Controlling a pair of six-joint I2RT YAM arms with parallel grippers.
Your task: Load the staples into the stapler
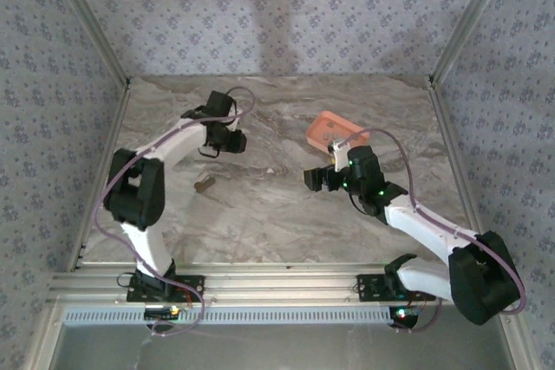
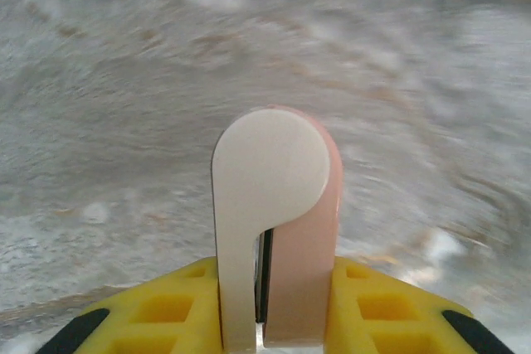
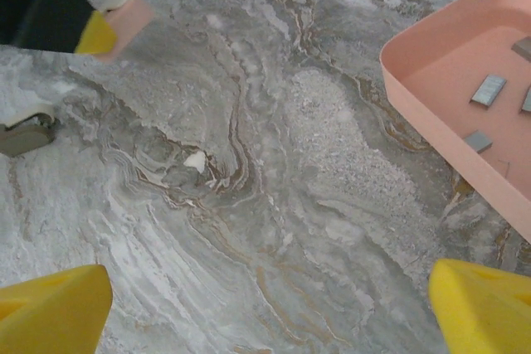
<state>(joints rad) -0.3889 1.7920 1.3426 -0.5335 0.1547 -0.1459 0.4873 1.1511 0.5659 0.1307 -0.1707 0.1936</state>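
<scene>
Grey metal staples lie flat and apart inside the salmon-pink tray, whose outer side is cut off by the frame. Your right gripper hangs near the tray, jaws spread wide. Well away from the tray, a small grey-brown object on the marble table is too cropped to identify. Farther on, your left gripper has its fingers closed on a pink-and-cream stapler with a thin dark slit.

A lab test booth: wallpapered panels, aluminium frame, marble tabletop.
</scene>
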